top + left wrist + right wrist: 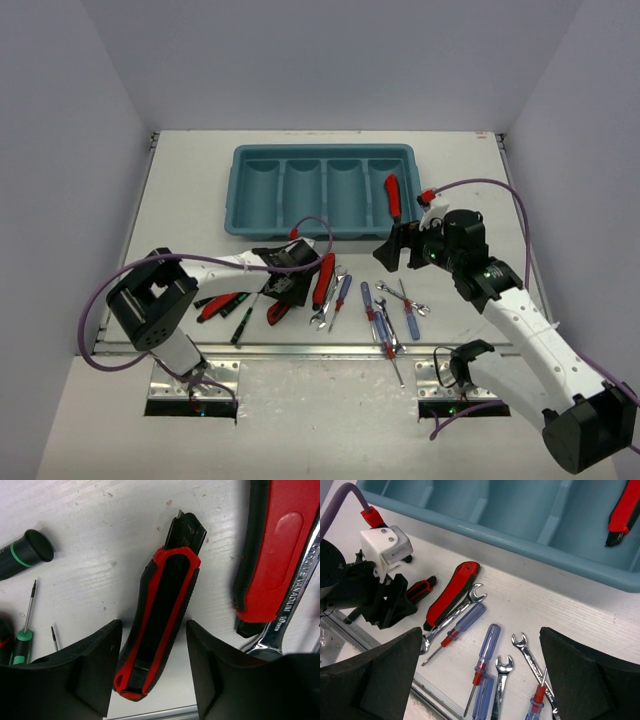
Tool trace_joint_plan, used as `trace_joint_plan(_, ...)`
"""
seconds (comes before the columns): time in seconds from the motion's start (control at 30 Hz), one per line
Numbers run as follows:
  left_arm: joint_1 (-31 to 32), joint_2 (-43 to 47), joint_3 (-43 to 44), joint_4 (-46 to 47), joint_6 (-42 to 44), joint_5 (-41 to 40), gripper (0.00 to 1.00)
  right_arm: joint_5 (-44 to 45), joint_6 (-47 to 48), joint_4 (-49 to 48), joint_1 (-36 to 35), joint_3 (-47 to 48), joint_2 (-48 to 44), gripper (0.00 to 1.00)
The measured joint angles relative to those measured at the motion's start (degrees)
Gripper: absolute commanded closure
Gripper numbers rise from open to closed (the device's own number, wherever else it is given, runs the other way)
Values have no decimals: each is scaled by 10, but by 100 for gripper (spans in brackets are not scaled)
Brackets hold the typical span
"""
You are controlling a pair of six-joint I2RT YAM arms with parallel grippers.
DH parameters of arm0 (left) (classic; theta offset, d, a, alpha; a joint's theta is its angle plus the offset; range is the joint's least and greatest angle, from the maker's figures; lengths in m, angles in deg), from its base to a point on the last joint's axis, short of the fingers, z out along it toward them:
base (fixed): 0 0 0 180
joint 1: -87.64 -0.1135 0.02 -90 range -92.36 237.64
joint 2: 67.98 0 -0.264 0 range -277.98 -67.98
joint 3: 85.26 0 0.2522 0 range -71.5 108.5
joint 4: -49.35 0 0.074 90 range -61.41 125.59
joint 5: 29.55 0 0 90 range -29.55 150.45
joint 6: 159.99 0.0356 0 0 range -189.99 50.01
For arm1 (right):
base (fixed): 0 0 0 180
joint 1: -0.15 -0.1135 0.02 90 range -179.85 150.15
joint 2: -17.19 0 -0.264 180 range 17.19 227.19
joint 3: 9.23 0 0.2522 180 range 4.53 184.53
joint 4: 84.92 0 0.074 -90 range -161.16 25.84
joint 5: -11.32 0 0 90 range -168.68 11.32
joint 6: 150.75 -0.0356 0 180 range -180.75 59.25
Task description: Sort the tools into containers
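Observation:
My left gripper is open and low over the table, its jaws either side of a red-and-black handled tool lying flat. A larger red-handled tool and a silver wrench lie just to its right. My right gripper is open and empty, above blue-handled screwdrivers and wrenches. The teal tray holds one red-and-black tool in its rightmost compartment. The other compartments look empty.
Black-and-green precision screwdrivers and a red-and-black tool lie left of my left gripper. More blue screwdrivers and wrenches lie near the table's metal front edge. Purple cables loop over both arms.

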Motion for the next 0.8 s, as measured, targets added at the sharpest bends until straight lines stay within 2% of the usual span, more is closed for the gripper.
trace_joint_plan(0.2, 4, 2, -1, 6, -4, -5, 88, -2, 6, -6, 0, -7, 0, 1)
trace_joint_plan(0.3, 5, 13, -1, -8, -11, -9, 97, -8, 6, -13, 0, -12, 0, 2)
trace_joint_plan(0.53, 23, 129, 3, -45, -26, -4, 100, -75, -6, -47, 0, -21, 3, 6)
trace_joint_plan(0.6, 25, 174, 11, -42, -27, 16, 100, -122, -34, -87, 0, -41, 3, 12)
trace_joint_plan(0.7, 27, 234, 26, -22, -30, 28, 100, -186, -100, -185, -6, -94, 4, 13)
trace_joint_plan(0.8, 28, 273, 47, 6, -52, 13, 100, -201, -163, -268, -48, -148, 10, 14)
